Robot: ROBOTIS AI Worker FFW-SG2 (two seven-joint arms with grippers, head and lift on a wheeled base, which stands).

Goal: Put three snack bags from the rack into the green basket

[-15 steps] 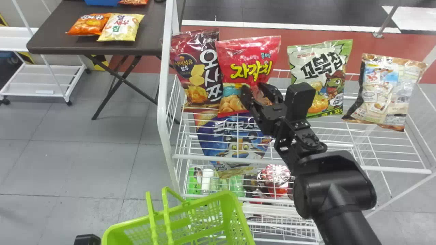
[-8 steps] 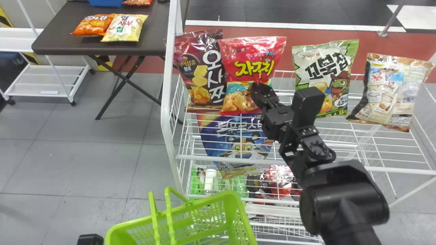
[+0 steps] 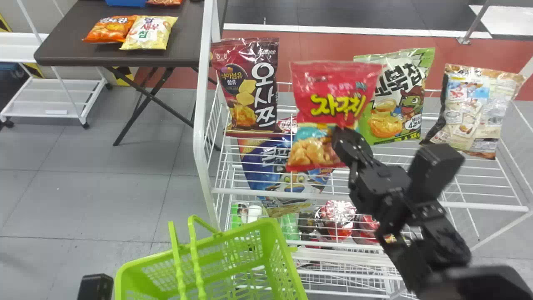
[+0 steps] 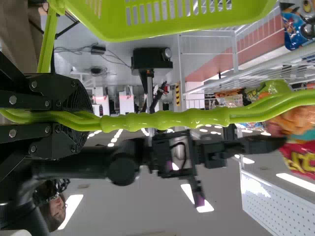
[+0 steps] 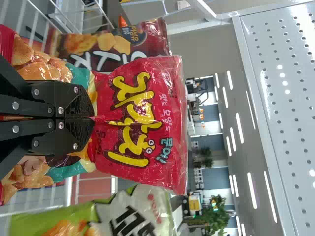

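The right end effector (image 5: 93, 118) is pinching the red snack bag (image 3: 335, 91) low around its middle, holding it before the rack (image 3: 201, 125). It's probably feeling light, slick and crushable; gentle mid-bag clamping is suiting it. The left end effector (image 4: 91, 117) is gripping the basket handle (image 4: 165, 119).

The upper rack shelf (image 3: 483, 206) bears a maroon bag (image 3: 250, 83) left of the right gripper's fingers (image 3: 346, 143), a green bag (image 3: 389, 125) and tan bag (image 3: 472, 114) rightward.

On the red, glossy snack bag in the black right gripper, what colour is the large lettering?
The large lettering is yellow, clearest in the right wrist view.
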